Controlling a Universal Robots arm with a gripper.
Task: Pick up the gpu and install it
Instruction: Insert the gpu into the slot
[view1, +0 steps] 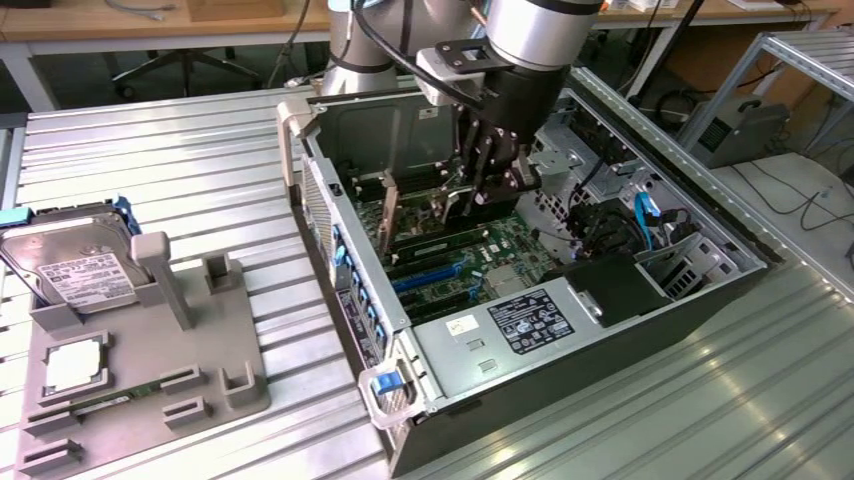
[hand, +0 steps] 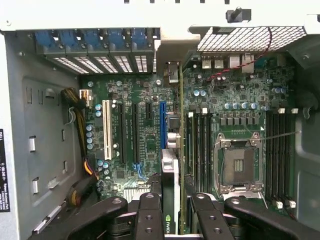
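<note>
We see the arm (view1: 534, 30) reaching down into the open case (view1: 387, 130), which lies on its side on the ribbed metal surface (view1: 174, 170). The fingers (view1: 483, 160) hang over the motherboard (view1: 507, 250), near the middle of the case.

The fingers (hand: 149, 215) are pinching the gpu (hand: 170, 172) from both flat sides, one pair of dark pads on each face, with the card filling the narrow gap between them. The gpu stands on edge, so the wrist view gives us only its thin profile (a green logo shows on the end nearest the camera). It runs straight away from the fingers across the motherboard (hand: 145, 95), towards the case wall with the vented slot covers.

The card is still above the board, on the CPU socket's side of the blue slot (hand: 162, 125), well apart from the white slot (hand: 106, 127) on one side and the CPU socket (hand: 239, 167) on the other. Its lower edge does not touch the slot. In the exterior view the gpu (view1: 454, 205) shows as a dark body at the fingers, with its pale upright bracket to their left.

Towards the exterior view's left, a grey fixture (view1: 200, 350) rests on the surface, well apart from the case, with a hard drive (view1: 80, 265) propped in it.
</note>
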